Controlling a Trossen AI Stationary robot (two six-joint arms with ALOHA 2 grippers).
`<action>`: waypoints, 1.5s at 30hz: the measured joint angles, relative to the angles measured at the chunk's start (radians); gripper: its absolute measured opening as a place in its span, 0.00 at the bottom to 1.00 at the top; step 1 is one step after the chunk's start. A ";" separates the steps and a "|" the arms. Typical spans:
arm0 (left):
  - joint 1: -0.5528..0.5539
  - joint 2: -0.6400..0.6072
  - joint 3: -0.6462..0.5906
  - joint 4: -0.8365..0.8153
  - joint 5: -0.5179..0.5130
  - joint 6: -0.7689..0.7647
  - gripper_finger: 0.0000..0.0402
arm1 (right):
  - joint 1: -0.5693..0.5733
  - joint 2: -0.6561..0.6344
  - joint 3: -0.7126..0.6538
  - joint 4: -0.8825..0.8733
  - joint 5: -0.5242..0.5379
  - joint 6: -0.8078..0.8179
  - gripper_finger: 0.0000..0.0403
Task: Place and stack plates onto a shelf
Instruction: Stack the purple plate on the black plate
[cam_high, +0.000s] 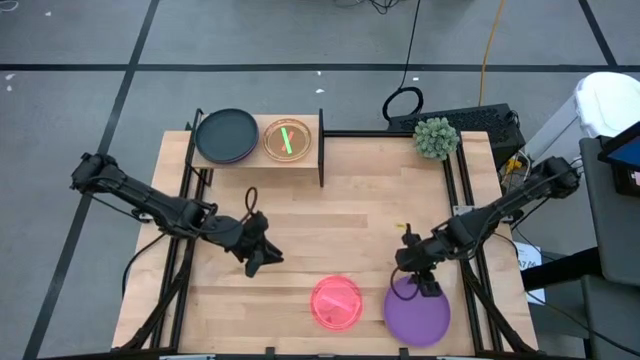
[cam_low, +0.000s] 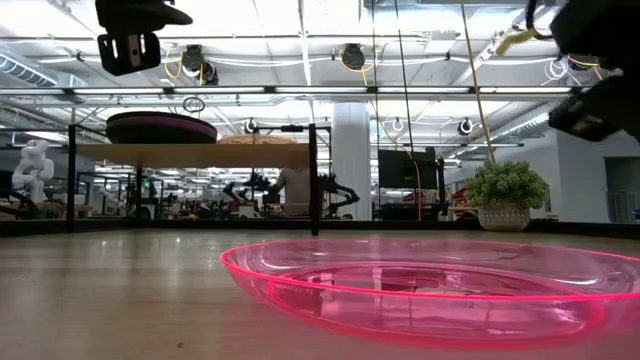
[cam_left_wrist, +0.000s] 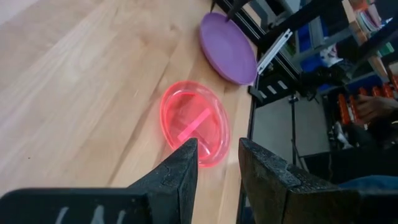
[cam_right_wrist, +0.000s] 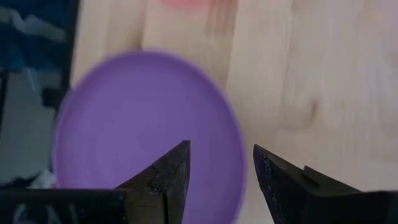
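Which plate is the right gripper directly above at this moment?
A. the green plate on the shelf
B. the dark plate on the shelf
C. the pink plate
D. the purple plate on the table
D: in the high view the right gripper hangs over the edge of the purple plate, and the right wrist view shows that plate right below its open fingers.

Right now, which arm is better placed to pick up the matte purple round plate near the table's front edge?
The right. Its right gripper hangs open over the matte purple round plate; the left gripper is nearer the translucent pink plate.
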 joint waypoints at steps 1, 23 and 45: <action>-0.008 0.002 0.000 0.004 -0.012 -0.003 0.30 | 0.009 -0.001 -0.012 -0.004 0.001 0.000 0.40; -0.079 0.007 0.000 0.008 -0.223 -0.018 0.30 | 0.039 -0.001 -0.169 0.070 0.055 0.016 0.37; -0.079 0.007 0.000 -0.019 -0.223 -0.030 0.30 | 0.039 -0.002 -0.203 0.073 0.055 0.149 0.01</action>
